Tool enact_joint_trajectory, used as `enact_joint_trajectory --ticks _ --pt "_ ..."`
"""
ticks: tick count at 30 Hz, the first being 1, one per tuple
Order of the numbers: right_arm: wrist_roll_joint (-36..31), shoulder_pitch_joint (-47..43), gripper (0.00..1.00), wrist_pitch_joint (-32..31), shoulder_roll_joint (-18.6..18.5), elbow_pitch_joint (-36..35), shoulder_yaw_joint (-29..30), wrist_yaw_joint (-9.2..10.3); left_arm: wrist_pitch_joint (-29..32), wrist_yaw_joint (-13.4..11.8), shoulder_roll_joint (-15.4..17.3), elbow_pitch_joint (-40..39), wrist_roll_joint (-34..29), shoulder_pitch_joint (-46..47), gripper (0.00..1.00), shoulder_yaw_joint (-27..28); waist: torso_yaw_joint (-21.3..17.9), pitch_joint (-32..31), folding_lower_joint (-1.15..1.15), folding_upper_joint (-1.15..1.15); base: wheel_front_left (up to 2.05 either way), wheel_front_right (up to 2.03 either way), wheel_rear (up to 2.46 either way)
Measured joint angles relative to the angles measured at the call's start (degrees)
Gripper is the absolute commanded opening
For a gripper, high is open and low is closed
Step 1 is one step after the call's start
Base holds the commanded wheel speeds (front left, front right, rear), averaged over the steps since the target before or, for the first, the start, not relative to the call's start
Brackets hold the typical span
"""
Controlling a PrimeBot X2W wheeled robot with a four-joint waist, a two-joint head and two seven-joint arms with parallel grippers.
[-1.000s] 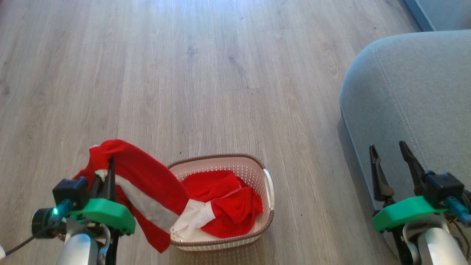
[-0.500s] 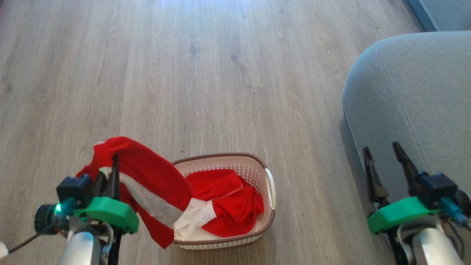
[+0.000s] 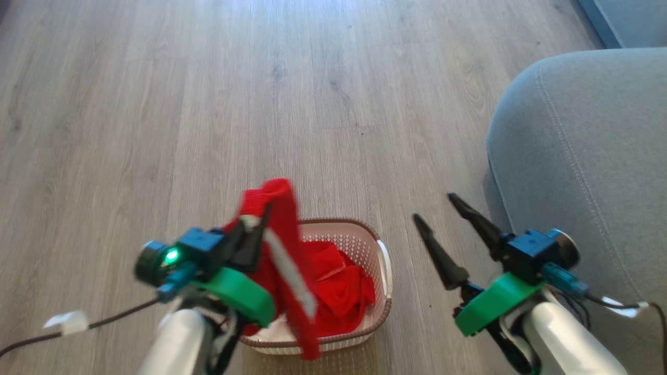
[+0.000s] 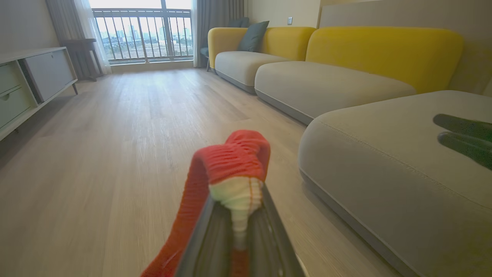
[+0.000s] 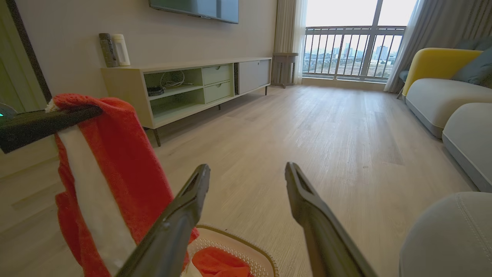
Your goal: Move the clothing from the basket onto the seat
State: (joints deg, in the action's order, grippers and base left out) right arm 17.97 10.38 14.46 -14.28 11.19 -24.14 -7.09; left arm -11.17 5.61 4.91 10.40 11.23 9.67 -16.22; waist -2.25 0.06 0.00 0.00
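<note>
- Our left hand point(image 3: 264, 214) pinches a red-and-white garment point(image 3: 284, 208) — it hangs over the basket point(image 3: 338, 240).
- Our right hand point(image 3: 433, 207) stands wide and empty — near the seat point(image 3: 583, 156).

Bright living room with a pale wood-plank floor point(image 3: 260, 104).
Daylight comes through a tall window point(image 5: 346, 42) with a balcony railing, flanked by curtains point(image 5: 286, 38). A low cream cabinet point(image 5: 192, 88) with green drawers stands along a plain wall point(image 5: 77, 19) beneath a dark screen point(image 5: 200, 7); opposite, a sofa point(image 4: 384, 50) with yellow backs holds a dark cushion point(image 4: 251, 34).
</note>
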Motion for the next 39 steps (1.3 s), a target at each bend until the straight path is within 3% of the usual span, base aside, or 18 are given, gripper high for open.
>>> enact_joint_trajectory --ticks 5,11,24,27,39 --pt "3.0 3.3 1.0 0.0 -1.4 -0.1 -6.2 0.0 1.1 0.8 -1.0 -3.1 0.0 1.5 0.0 -6.2 0.4 0.0 0.0 0.0 0.0 0.0 0.0" --pt "4.8 4.7 1.0 0.0 -2.1 0.0 -9.0 0.0 2.0 0.9 -1.3 -6.0 1.1 2.4 0.0 -12.0 0.7 0.0 0.0 0.0 0.0 0.0 0.0" --pt "12.0 7.0 1.0 0.0 -4.0 0.6 -17.0 0.0 3.6 1.3 -1.4 -9.5 4.0 3.2 0.0 -19.5 0.7 0.3 0.0 0.0 0.0 0.0 0.0" --pt "14.2 7.5 0.0 0.0 -4.3 1.2 -18.8 0.0 3.6 1.3 -1.4 -9.4 4.4 3.2 0.0 -19.8 0.6 0.3 0.0 0.0 0.0 0.0 0.0" --pt "17.5 8.9 0.0 0.0 -6.0 1.1 -21.0 0.01 3.5 1.1 -1.4 -8.3 4.9 3.9 0.01 -20.3 0.0 0.4 0.0 0.0 0.0 0.0 0.0"
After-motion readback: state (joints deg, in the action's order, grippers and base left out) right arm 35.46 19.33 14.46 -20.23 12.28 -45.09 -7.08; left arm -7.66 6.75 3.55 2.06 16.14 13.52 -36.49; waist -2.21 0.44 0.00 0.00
